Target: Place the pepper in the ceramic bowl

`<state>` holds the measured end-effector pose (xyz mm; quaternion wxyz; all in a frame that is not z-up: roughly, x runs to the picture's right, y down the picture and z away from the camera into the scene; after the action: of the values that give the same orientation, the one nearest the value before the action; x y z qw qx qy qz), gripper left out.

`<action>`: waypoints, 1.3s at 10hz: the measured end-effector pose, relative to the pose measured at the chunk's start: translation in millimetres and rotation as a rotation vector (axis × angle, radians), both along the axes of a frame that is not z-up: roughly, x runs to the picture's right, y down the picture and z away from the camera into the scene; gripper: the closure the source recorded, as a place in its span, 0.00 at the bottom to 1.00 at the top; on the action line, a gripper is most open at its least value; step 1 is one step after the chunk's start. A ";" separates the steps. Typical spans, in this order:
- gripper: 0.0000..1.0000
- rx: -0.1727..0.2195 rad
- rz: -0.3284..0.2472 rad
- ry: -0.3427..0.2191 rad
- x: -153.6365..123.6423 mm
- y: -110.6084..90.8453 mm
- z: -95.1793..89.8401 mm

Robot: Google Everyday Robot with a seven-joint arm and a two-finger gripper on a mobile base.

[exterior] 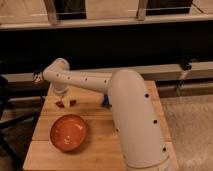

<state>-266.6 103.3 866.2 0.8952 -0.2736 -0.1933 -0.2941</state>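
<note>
The gripper (65, 98) hung low over the wooden table (98, 131), just beyond the far rim of the ceramic bowl (68, 133). It sat right above the chili pepper (60, 104). The pepper lay beyond the bowl on the side away from the camera, close to the rim but outside it, with dark red showing on either side of the gripper's tip. The gripper appeared to be still above the pepper. Whether it had closed, or stood open, could not be told from this view. The bowl itself held nothing. A blue block (106, 102) sat beyond the bowl and off to its right, partly hidden behind the robot arm (85, 80).

The step in hand looked like the pickup. To do it well, the grasp should probably take the pepper across its slim middle. It should then lift straight up far enough to clear the bowl's rim before moving toward the camera. The carry is short, so release ought to come low over the bowl's centre, lest the pepper bounce out of so shallow a dish.
</note>
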 end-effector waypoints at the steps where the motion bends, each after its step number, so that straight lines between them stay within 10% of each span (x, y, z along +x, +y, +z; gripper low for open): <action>1: 0.20 -0.007 0.001 0.001 -1.0 0.7 2.6; 13: 0.20 -0.052 0.009 0.018 -3.6 30.5 53.0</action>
<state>-270.2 133.8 919.1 0.8908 -0.2985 -0.1940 -0.2823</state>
